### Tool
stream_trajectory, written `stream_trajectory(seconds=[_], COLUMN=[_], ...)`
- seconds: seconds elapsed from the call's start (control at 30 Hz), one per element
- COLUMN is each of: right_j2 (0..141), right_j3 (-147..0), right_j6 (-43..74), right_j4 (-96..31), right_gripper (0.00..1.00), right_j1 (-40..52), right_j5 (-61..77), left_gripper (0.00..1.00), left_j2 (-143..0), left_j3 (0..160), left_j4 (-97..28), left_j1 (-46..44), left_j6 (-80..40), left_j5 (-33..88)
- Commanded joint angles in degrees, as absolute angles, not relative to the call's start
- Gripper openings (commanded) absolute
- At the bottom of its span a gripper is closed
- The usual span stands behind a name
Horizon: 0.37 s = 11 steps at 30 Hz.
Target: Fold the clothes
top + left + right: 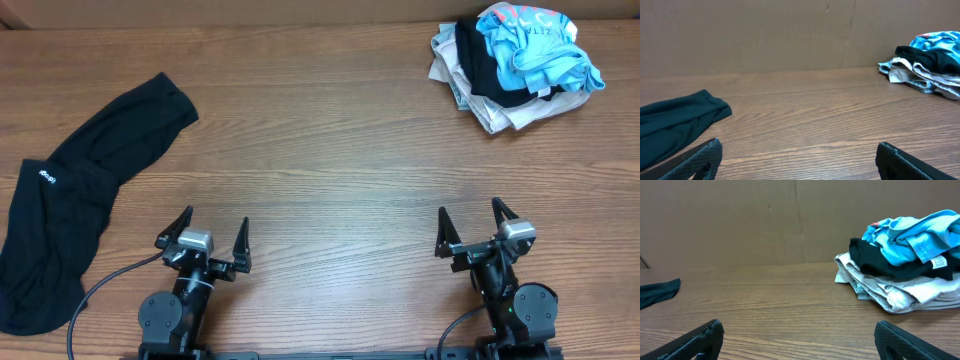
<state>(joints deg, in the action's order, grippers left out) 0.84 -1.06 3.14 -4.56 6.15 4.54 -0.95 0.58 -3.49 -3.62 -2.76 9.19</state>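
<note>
A black garment (70,195) with a small white label lies spread and crumpled along the table's left side; its end shows in the left wrist view (675,122). At the far right corner sits a heap of clothes (515,65): a light-blue T-shirt (912,237) on top, a black piece (885,262) under it, beige ones (900,292) at the bottom. My left gripper (214,224) stands open near the front edge, right of the black garment, holding nothing. Likewise open and holding nothing, my right gripper (470,215) sits at the front right, well short of the heap.
A wooden table (320,150) carries everything. A brown cardboard wall (765,35) stands behind the far edge. Black cables (95,290) run from the arm bases at the front edge.
</note>
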Motion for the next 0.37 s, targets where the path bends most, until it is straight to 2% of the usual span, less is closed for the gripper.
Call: stream_trajectory(seconds=[0.0,0.33], right_j2=[0.16,0.16], right_j3=[-0.45,-0.45], right_j6=[2.96,2.96], right_j4=[-4.32,-4.32], right_gripper=[1.00,1.00], right_j1=[6.37,6.37], right_j5=[4.78,4.78], left_gripper=[1.00,1.00], left_j2=[-0.25,-0.27], left_j3=[0.27,0.27], left_j4=[-3.57,-3.60], left_j1=[-3.44,-3.44], left_j6=[-1.87,-1.87], left_j5=[8.54,8.54])
